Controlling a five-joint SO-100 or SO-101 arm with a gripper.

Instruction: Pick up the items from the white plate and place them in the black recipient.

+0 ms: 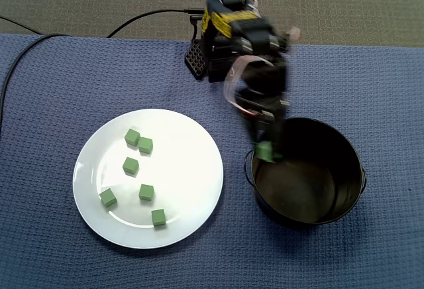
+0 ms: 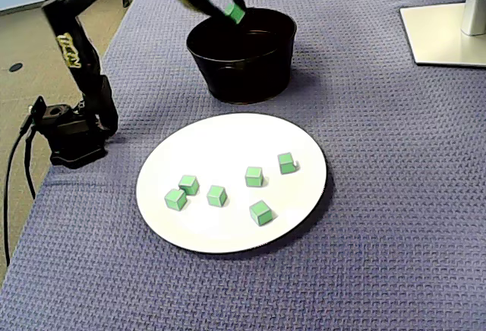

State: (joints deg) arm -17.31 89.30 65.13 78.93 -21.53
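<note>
- Blue woven cloth covered the table nearly edge to edge; in a fixed view its far border ran just behind the arm's base, with bare surface and a black cable beyond it.
- The white plate and the black pot sat side by side, apart, with a narrow strip of cloth between their rims.
- Open cloth lay on every other side of both – in a fixed view the only other thing was a pale stand foot at the far right corner, well away from the pot.
- The gripper hung over the pot's rim on the side nearer the base, its jaws drawn in narrow and clamped on one green cube, which was held clear above the pot's mouth.
- Six more green cubes lay scattered on the plate, mostly separate – two of them nearly touching – and none at the rim.
</note>
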